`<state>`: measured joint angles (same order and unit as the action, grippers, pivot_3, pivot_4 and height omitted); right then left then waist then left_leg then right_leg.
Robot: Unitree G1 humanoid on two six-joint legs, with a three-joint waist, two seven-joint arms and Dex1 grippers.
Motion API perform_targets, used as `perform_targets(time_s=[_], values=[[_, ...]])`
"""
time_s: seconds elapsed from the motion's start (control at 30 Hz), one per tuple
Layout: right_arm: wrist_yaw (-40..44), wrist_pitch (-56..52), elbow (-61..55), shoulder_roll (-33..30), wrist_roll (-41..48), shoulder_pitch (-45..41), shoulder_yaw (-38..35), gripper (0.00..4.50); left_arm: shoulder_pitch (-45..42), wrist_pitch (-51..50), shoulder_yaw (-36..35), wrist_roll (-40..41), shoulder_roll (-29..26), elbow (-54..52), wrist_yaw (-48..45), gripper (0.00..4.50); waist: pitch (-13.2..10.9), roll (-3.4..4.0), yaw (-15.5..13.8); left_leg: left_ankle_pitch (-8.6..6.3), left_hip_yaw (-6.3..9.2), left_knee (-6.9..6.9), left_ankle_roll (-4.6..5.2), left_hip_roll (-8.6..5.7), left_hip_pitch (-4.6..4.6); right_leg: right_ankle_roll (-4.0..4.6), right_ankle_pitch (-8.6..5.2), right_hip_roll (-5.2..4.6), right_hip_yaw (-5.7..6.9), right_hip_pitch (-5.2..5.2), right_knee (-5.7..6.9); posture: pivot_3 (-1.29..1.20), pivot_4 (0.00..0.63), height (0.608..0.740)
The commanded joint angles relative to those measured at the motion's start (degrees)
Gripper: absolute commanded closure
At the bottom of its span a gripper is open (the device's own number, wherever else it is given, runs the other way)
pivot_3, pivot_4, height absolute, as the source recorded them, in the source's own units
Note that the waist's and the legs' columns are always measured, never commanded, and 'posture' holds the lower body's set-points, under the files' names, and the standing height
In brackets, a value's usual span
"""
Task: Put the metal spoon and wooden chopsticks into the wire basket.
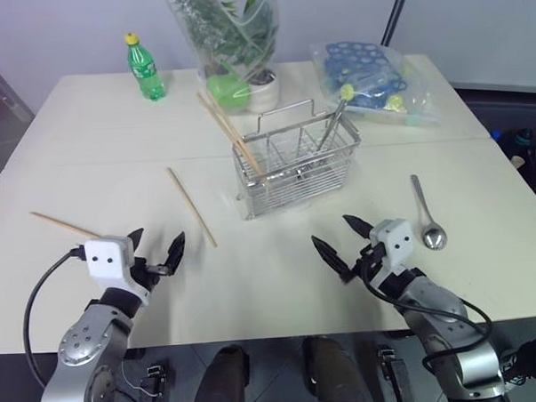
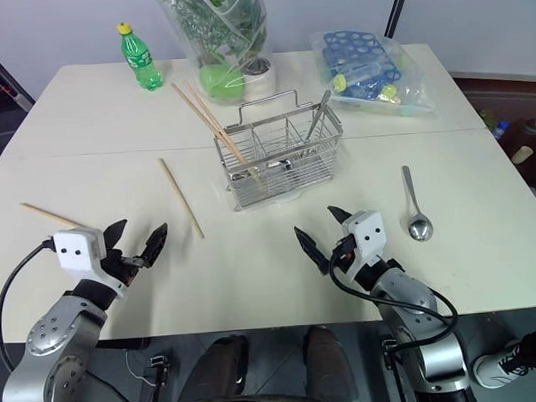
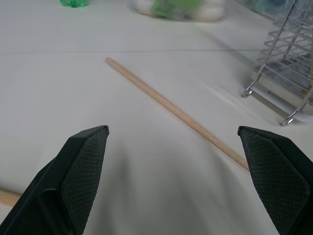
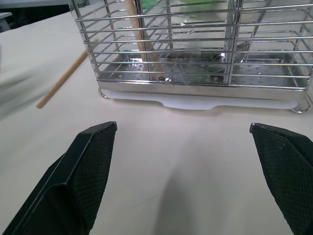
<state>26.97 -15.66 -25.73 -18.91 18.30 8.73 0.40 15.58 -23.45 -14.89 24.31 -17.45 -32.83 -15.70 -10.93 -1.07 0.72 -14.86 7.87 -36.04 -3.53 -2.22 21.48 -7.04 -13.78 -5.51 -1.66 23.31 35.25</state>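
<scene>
The wire basket [image 1: 293, 164] stands at mid-table with two wooden chopsticks [image 1: 225, 123] leaning out of its left compartment. Another chopstick [image 1: 193, 207] lies on the table left of the basket, and one more [image 1: 64, 225] lies near the left edge. Right of the basket, the metal spoon [image 1: 426, 214] lies flat with its bowl toward me. My left gripper [image 1: 159, 241] hovers open just short of the nearer loose chopstick [image 3: 176, 112]. My right gripper [image 1: 333, 232] is open and empty, facing the basket's front [image 4: 195, 49], with the spoon off to its right.
A metal utensil stands in the basket's right side. At the back are a green bottle [image 1: 145, 68], a bagged plant [image 1: 230, 42] and a plastic bag of blue items [image 1: 369, 76]. The table's front edge runs just under both grippers.
</scene>
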Motion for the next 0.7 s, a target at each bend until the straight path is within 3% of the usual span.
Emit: perform_targets(time_s=[0.03,0.7], values=[[0.0,1.7,-1.1,0.6,0.2,-0.5,0.0,0.0,0.5,0.5,-0.8,-0.2,-0.7,-2.9,0.1,0.05,0.0,0.0,0.0,0.0,0.0,0.0,0.0,0.0,0.0,0.0,0.0,0.0,0.0,0.0,0.0,0.0,0.15,0.74],[0.7,3.4,1.5,0.6,-0.1,-2.2,0.2,0.0,0.1,0.3,0.0,1.0,0.0,-3.4,1.1,0.05,0.0,0.0,0.0,0.0,0.0,0.0,0.0,0.0,0.0,0.0,0.0,0.0,0.0,0.0,0.0,0.0,0.15,0.74]])
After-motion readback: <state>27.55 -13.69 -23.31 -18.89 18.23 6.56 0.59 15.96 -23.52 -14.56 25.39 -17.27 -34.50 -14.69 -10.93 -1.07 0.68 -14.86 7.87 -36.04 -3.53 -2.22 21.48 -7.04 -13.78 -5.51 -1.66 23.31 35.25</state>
